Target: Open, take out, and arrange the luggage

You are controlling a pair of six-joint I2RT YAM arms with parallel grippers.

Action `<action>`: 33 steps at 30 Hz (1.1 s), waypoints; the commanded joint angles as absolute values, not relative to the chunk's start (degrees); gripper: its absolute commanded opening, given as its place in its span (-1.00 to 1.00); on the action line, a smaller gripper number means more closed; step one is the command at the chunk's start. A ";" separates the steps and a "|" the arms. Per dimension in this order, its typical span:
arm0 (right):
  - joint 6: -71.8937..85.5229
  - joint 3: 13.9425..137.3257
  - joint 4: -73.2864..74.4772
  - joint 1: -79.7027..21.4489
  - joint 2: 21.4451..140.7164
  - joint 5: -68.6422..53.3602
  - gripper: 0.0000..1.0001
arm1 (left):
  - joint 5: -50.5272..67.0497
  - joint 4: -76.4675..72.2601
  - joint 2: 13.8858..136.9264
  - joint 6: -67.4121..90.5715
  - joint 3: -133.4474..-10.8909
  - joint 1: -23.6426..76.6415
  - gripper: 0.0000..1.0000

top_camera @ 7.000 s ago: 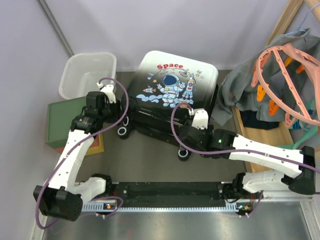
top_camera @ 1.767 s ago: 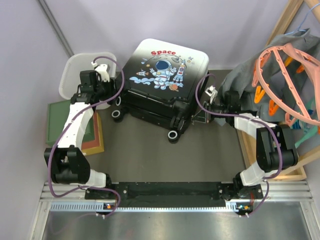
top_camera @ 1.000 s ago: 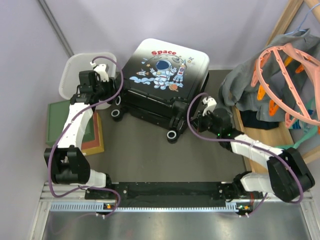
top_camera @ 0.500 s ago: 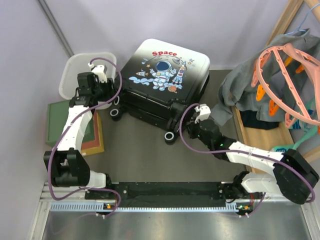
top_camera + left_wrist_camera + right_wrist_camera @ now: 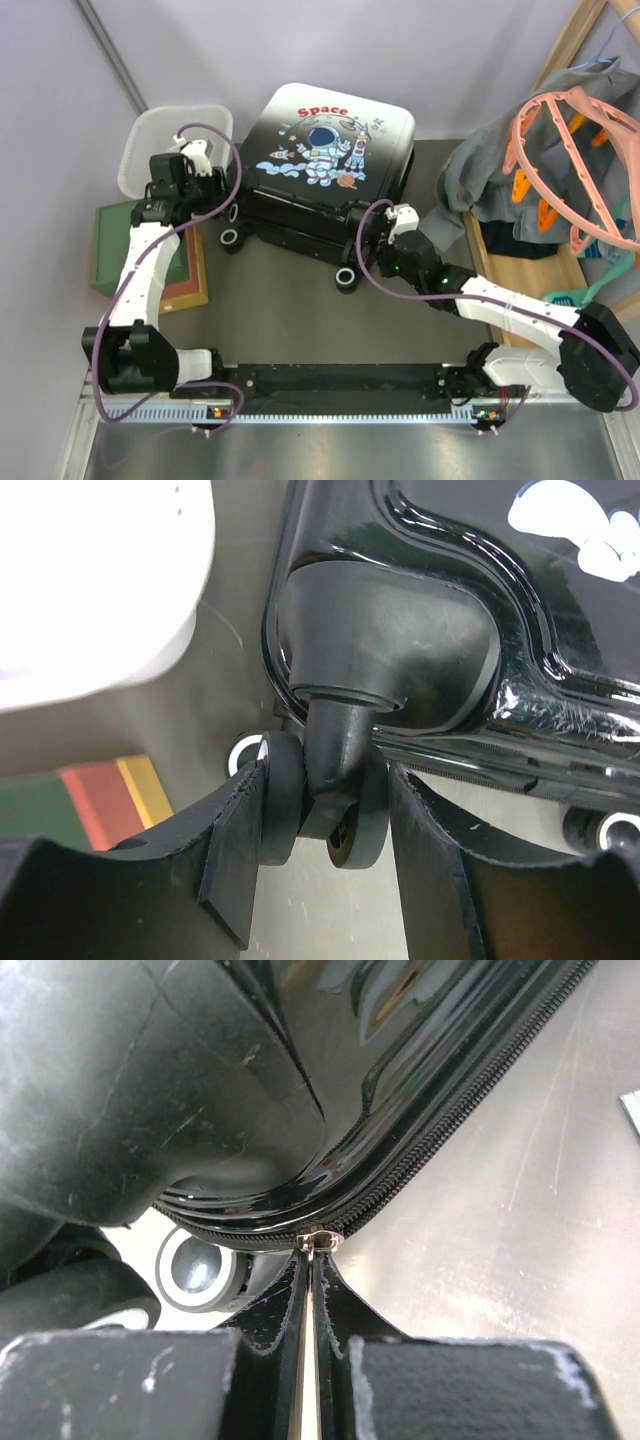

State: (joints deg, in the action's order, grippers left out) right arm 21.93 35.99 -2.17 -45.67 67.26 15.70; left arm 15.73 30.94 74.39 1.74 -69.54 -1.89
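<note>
The luggage (image 5: 325, 150) lies flat on the table, astronaut print and red "Space" facing up, its shell still closed. At its left corner my left gripper (image 5: 222, 198) is shut on a black twin wheel (image 5: 330, 800), one finger pad against each outer side of the wheel. At the near right corner, beside another wheel (image 5: 347, 277), my right gripper (image 5: 372, 262) is shut on the metal zipper pull (image 5: 320, 1241). The zipper track (image 5: 450, 1130) runs along the glossy black shell.
A white perforated basket (image 5: 170, 140) stands behind my left gripper. Stacked green-topped boxes (image 5: 125, 240) lie to the left. Grey clothing (image 5: 490, 180) and a pink hanger (image 5: 570, 150) rest on a wooden rack (image 5: 495, 290) to the right.
My right gripper has travelled from the luggage's right side round to its near corner, keeping the zipper pull. The luggage has shifted slightly. The left gripper stays on the wheel.
</note>
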 commanded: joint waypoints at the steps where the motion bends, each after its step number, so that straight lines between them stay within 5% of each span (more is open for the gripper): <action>1: 25.49 37.97 -10.90 -46.93 64.16 5.28 -1.00 | 22.95 36.12 67.59 3.70 -67.33 3.77 -1.00; 15: 28.84 35.77 -8.79 -42.72 60.46 2.47 -1.00 | 14.09 43.33 63.81 -3.24 -64.60 13.45 -0.98; 17: 27.95 36.30 -8.61 -40.44 62.66 1.85 -1.00 | 8.13 42.19 63.98 -6.49 -65.21 13.19 -0.68; 18: 27.08 36.82 -8.61 -39.82 63.28 1.76 -1.00 | 7.22 41.93 63.98 -7.98 -65.82 12.84 -0.31; 25: 24.88 37.70 -9.93 -35.42 67.41 -1.32 -1.00 | 8.79 47.45 64.16 -28.51 -75.05 12.74 0.84; 28: 24.35 38.32 -10.63 -34.37 68.99 -2.19 -1.00 | 9.84 52.20 64.25 -40.81 -77.51 12.74 0.91; 33: 22.86 40.25 -11.60 -31.99 72.68 -4.30 -1.00 | 12.92 64.03 64.34 -69.47 -81.12 12.83 0.54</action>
